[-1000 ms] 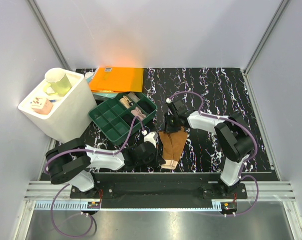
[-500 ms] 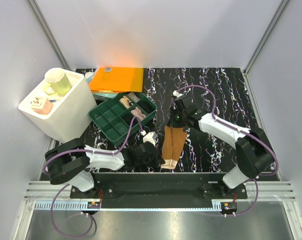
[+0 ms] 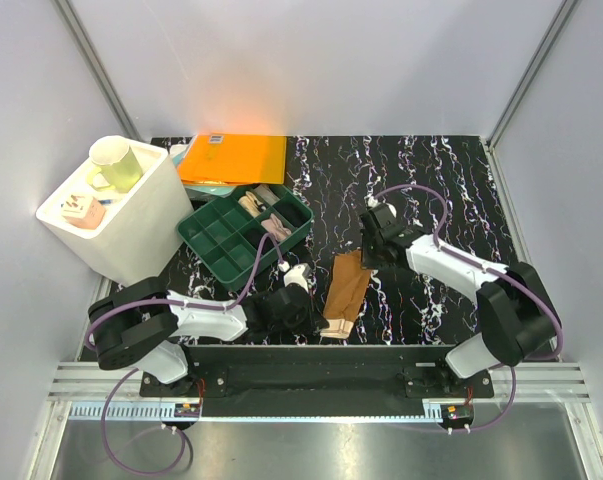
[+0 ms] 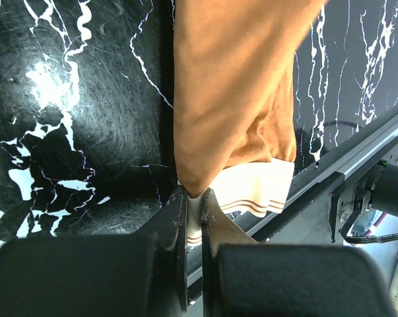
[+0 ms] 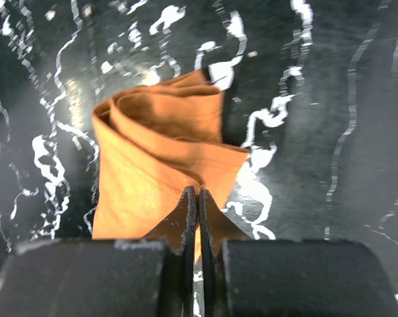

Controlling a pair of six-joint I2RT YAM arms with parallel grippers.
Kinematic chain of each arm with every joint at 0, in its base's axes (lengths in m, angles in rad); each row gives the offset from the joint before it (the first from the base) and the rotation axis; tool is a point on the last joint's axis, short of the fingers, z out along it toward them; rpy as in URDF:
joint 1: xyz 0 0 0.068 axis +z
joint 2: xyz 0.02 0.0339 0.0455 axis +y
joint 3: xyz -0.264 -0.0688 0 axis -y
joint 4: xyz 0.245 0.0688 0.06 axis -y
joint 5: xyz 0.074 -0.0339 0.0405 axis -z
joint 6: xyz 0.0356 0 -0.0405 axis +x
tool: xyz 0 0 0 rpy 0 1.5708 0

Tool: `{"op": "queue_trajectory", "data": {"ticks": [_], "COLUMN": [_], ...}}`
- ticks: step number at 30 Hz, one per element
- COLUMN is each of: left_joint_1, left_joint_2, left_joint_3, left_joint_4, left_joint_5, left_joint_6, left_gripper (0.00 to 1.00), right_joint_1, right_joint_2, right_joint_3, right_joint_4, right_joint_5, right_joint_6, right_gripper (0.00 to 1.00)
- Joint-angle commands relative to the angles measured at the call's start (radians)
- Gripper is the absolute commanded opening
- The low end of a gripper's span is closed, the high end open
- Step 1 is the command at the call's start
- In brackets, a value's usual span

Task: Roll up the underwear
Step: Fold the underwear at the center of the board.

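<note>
The brown underwear (image 3: 347, 285) lies as a narrow folded strip on the black marble table, its pale waistband (image 3: 336, 325) at the near edge. My left gripper (image 3: 319, 320) is shut on the waistband's corner, and the left wrist view shows the waistband (image 4: 265, 188) pinched between the jaws (image 4: 195, 198) under the brown cloth (image 4: 232, 86). My right gripper (image 3: 367, 256) is shut on the strip's far end. In the right wrist view, the brown fabric (image 5: 159, 145) curls in folds at the fingertips (image 5: 198, 191). The black underwear is out of view.
A green compartment tray (image 3: 243, 235) holding small items stands left of centre. A white bin (image 3: 131, 225) with a mug (image 3: 116, 162) sits at the far left. An orange folder (image 3: 233, 158) lies at the back. A dark rail (image 3: 311, 355) runs along the table's near edge.
My right gripper has moved right and up, keeping hold of the strip's far end. The brown strip now slants. The left gripper has stayed put.
</note>
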Motion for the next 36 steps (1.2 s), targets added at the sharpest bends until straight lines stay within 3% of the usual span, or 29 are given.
{"op": "queue_trajectory", "data": {"ticks": [1,15,18,19,23,30,36], "left_joint_1": [0.002,0.000,0.000,0.000,0.000,0.000,0.000], "left_joint_2": [0.007,0.035,0.036,0.036,0.035,0.036,0.031], "left_joint_3": [-0.040,-0.013,-0.004,0.001,0.029,0.045,0.050], "left_joint_4": [-0.107,-0.085,-0.091,-0.094,-0.134,-0.137,-0.136], "left_joint_5": [-0.007,0.048,0.050,0.050,0.042,0.043,0.047], "left_joint_6": [0.039,0.102,0.105,0.107,0.108,0.093,0.088], "left_gripper": [0.00,0.00,0.00,0.00,0.00,0.00,0.00], "right_joint_1": [-0.032,-0.087,-0.090,-0.090,-0.090,-0.046,0.078], "right_joint_2": [-0.036,0.094,0.111,0.113,0.047,-0.171,-0.290], "right_joint_3": [0.010,0.065,0.063,0.065,0.047,-0.129,-0.291], "right_joint_4": [0.002,0.025,0.032,0.032,0.006,0.002,0.043], "right_joint_5": [0.066,0.132,0.117,0.095,0.039,-0.201,-0.222], "right_joint_6": [-0.003,-0.078,-0.075,-0.075,-0.052,0.125,0.332], "right_gripper": [0.01,0.01,0.11,0.25,0.49,0.64,0.67]}}
